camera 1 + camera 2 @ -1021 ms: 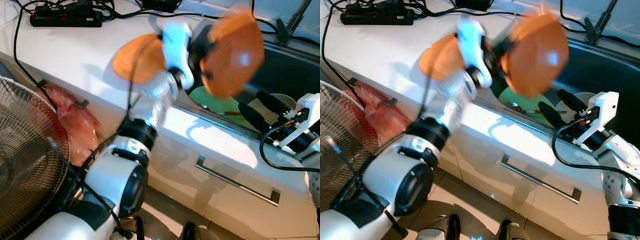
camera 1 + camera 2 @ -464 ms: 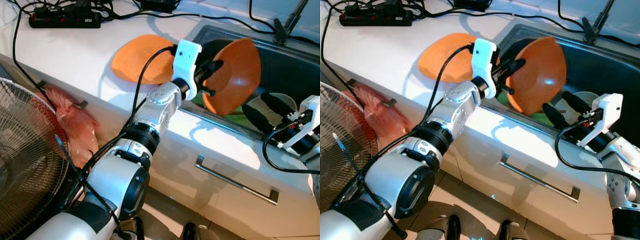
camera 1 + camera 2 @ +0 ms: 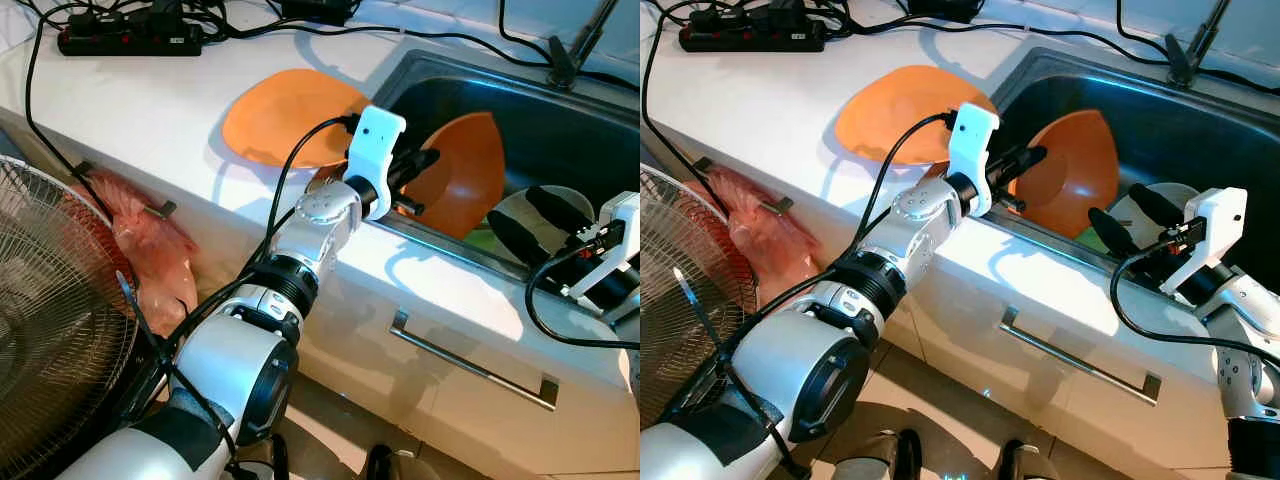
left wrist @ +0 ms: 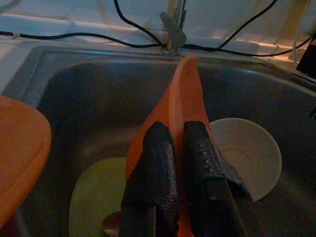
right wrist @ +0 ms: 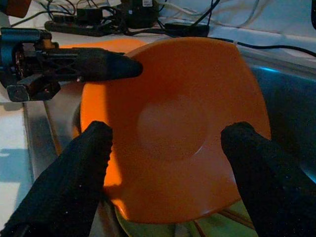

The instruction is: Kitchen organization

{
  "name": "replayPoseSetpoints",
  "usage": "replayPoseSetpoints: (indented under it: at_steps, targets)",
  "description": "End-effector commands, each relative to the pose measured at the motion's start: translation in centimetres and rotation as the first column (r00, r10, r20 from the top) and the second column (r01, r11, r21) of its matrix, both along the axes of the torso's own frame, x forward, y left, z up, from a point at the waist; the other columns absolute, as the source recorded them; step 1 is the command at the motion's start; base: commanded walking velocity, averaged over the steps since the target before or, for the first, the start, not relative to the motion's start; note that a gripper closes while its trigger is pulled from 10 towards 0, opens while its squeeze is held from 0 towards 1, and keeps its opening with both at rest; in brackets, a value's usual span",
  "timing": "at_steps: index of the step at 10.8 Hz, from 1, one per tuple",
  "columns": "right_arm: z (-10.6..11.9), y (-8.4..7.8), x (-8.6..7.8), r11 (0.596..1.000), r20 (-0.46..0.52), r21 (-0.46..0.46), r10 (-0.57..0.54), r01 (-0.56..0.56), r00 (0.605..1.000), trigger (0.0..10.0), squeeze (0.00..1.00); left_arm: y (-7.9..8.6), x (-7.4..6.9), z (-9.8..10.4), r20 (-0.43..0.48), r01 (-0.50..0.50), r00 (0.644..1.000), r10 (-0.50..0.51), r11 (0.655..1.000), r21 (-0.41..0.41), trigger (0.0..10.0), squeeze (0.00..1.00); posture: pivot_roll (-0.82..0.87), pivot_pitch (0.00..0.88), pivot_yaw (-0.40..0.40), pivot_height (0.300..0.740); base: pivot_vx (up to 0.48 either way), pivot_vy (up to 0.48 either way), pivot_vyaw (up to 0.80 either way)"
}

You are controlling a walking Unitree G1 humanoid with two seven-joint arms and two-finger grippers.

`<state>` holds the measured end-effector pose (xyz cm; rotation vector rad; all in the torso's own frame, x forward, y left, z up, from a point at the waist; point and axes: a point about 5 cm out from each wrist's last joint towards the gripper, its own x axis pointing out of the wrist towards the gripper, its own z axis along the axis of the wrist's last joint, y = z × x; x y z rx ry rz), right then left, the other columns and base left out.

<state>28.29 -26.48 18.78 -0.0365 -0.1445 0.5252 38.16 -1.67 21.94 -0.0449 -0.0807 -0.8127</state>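
An orange bowl (image 3: 462, 172) stands on edge inside the steel sink (image 3: 560, 110), tilted toward the near wall. My left gripper (image 3: 416, 181) is shut on its rim, one finger on each face of the bowl (image 4: 182, 98). A flat orange plate (image 3: 285, 115) lies on the white counter just left of the sink. A green plate (image 4: 96, 197) and a white bowl (image 4: 247, 150) rest on the sink floor. My right gripper (image 3: 525, 222) is open, hovering over the white bowl and facing the orange bowl's hollow side (image 5: 173, 123) without touching it.
A black power strip (image 3: 130, 40) with tangled cables lies at the counter's back left. A faucet (image 4: 175, 29) rises behind the sink. Below the counter are a drawer handle (image 3: 470, 365), a red plastic bag (image 3: 150, 250) and a wire fan (image 3: 50, 330).
My left gripper has brought the orange bowl down from above the counter edge into the sink. The right gripper has barely moved.
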Motion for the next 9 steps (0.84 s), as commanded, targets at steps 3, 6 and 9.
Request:
replayPoseSetpoints:
  at_steps: [3,6,9]
  targets:
    - [0.2,-0.5,-0.3,1.0,0.009,-0.014,-0.027,0.027,1.0,10.0,0.0,-3.0,-1.6,-1.1,-0.034,0.067,0.997,-0.067,0.998,-0.01,10.0,1.0,-0.06,0.175,0.029,0.74,0.0,0.0,0.0]
    - [0.2,-0.3,-0.2,1.0,0.007,-0.012,-0.019,0.019,1.0,10.0,0.0,-3.0,-1.6,-1.0,-0.028,0.072,0.997,-0.073,0.997,-0.005,10.0,0.0,-0.05,0.177,0.025,0.74,0.0,0.0,0.0]
    - [0.0,0.1,-0.1,1.0,0.007,0.002,-0.006,0.006,1.0,10.0,0.0,-2.3,-1.2,1.5,0.099,0.046,0.994,-0.041,0.998,-0.046,10.0,0.0,-0.04,0.179,0.022,0.74,0.0,0.0,0.0]
